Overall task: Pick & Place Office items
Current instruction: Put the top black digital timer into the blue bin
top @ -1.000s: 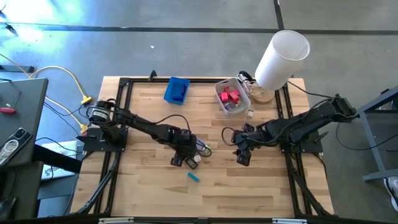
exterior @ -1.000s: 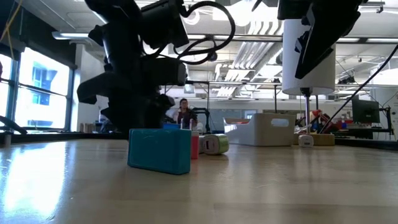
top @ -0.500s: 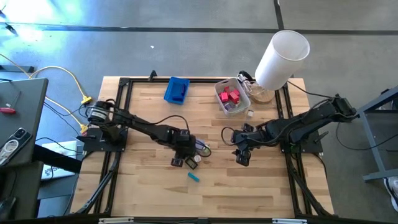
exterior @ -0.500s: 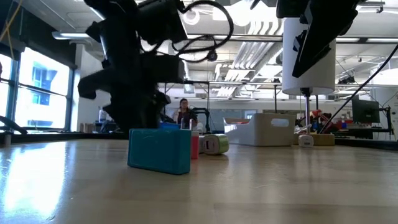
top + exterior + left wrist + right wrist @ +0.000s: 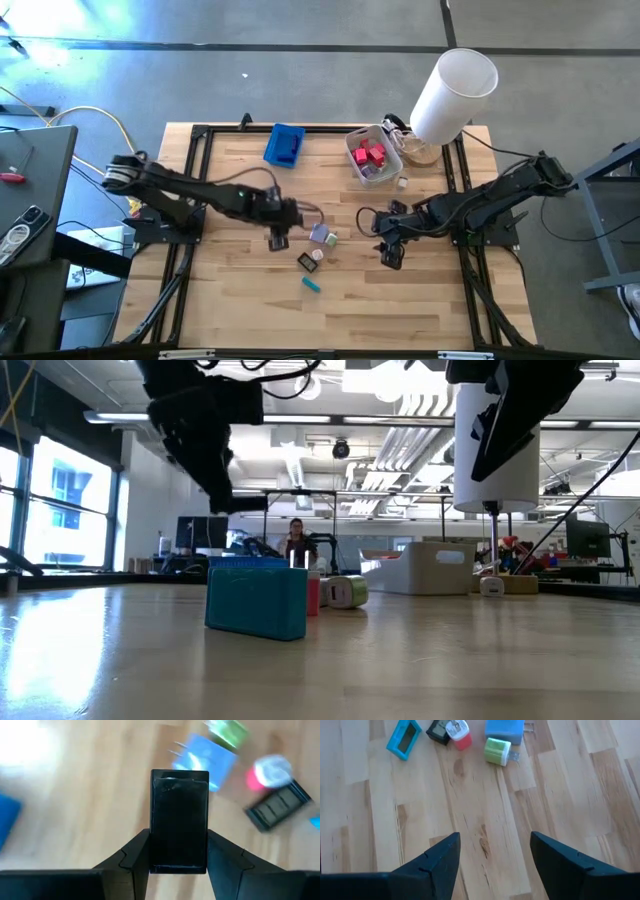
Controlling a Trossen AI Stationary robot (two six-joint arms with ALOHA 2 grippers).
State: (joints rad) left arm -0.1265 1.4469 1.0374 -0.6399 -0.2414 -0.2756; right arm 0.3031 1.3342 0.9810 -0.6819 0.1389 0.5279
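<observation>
Black rectangular block (image 5: 179,820) clamped between the left gripper (image 5: 179,851) fingers, long axis pointing away from the wrist; lifted clear of the wooden table (image 5: 230,300) and held over its middle, left of the loose cluster. Grip across the narrow sides, probably to keep the block from twisting during carry.

Remaining loose office items grouped near table centre, between the two arms:
- blue block (image 5: 504,730) touching or just beside the green plug-in charger
- second black piece (image 5: 438,729) with a red-and-white piece (image 5: 457,732) against it
- teal block (image 5: 403,738) slightly apart, toward the near edge; nearest thing in the low view (image 5: 256,600)

Right gripper (image 5: 493,854) part open, nothing held, parked low over bare wood beside the cluster; apparently waiting.

Translucent bin (image 5: 373,157) at the far edge, already holding red and pink pieces. Blue tray (image 5: 285,144) also at the far edge, nearer the left arm; likely destination, hence probably a carry to the far edge; contents not discernible. White cylinder (image 5: 452,94) beside the bin.

Step in hand, by judgement: transport after pick. Several items still to move.
</observation>
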